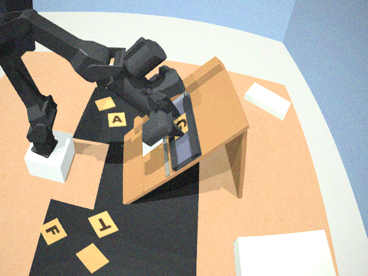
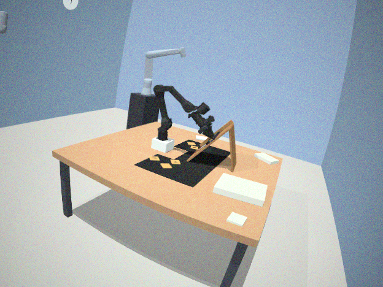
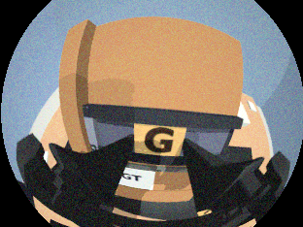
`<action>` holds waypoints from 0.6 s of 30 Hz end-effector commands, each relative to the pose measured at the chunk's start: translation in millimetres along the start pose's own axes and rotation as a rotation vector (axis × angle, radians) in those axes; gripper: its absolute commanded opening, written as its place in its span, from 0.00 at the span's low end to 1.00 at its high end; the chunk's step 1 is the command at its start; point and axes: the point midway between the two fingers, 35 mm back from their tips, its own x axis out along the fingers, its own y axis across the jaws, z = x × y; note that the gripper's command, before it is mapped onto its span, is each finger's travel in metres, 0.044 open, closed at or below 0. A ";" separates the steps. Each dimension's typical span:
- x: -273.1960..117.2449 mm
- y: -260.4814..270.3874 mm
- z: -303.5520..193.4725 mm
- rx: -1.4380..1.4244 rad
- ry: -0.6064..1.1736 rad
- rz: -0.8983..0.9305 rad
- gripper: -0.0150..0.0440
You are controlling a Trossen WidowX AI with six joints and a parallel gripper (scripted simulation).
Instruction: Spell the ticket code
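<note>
The tilted wooden board [image 1: 221, 109] [image 3: 160, 63] carries the dark letter rail [image 1: 192, 124] [image 3: 194, 119]. My gripper [image 1: 180, 123] [image 3: 158, 140] is shut on the G tile [image 1: 181, 121] [image 3: 159, 133], which lies upright-reading in the rail's middle, with bare channel on both sides. No other tile shows in the rail; fingers hide part of it. The white ticket [image 1: 148, 150] [image 3: 138, 179] is partly covered; "GT" shows. On the dark mat lie the A tile [image 1: 117, 120], T tile [image 1: 102, 224], F tile [image 1: 53, 231] and two tiles without visible letters [image 1: 105, 103] [image 1: 92, 258].
The arm stands on a white base block [image 1: 49, 166] [image 2: 162, 145]. A large white slab [image 1: 285, 255] [image 2: 240, 188] and a white bar [image 1: 267, 101] [image 2: 266, 157] lie beyond the board. A small white block [image 2: 237, 219] lies near the table corner.
</note>
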 end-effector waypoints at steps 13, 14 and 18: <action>0.0 8.0 0.1 0.007 -0.002 -0.003 0.25; 0.1 8.5 0.1 0.007 -0.002 -0.003 0.25; 0.2 10.5 0.0 0.007 -0.002 -0.003 0.25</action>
